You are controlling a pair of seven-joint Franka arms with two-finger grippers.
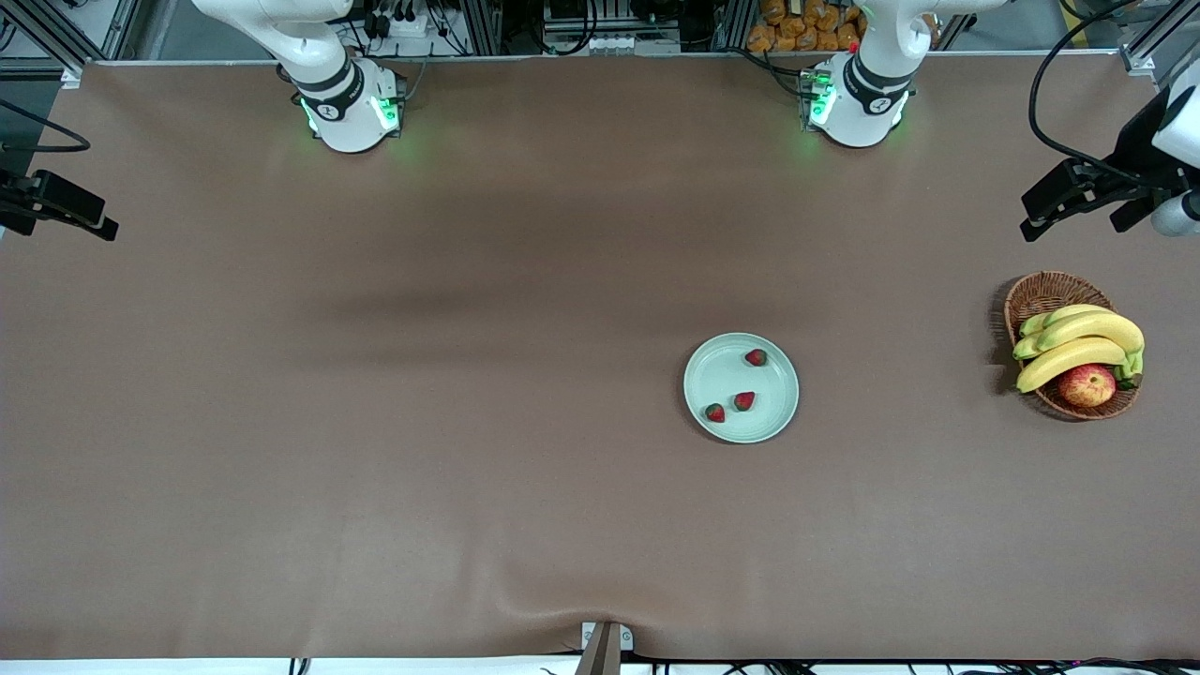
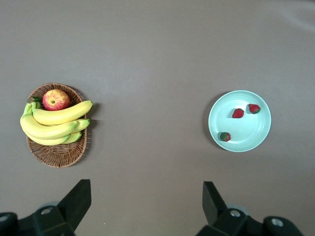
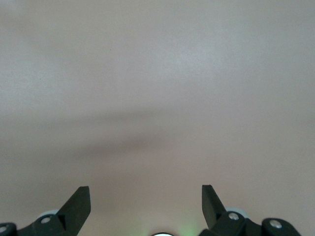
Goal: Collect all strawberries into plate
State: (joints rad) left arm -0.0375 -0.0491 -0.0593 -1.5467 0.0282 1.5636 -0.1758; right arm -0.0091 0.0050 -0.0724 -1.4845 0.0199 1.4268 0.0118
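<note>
On the round pale mint-green plate (image 1: 727,375) we see three tiny red strawberries (image 1: 744,400); our left claw (image 2: 146,206) and right claw (image 3: 145,206) hang released, high over the brown worktop (image 1: 375,422).

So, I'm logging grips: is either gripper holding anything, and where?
Nothing is held. The left gripper and right gripper are both open and empty.

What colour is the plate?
Pale mint green, plain and glossy plate; clearest in the left wrist view.
</note>
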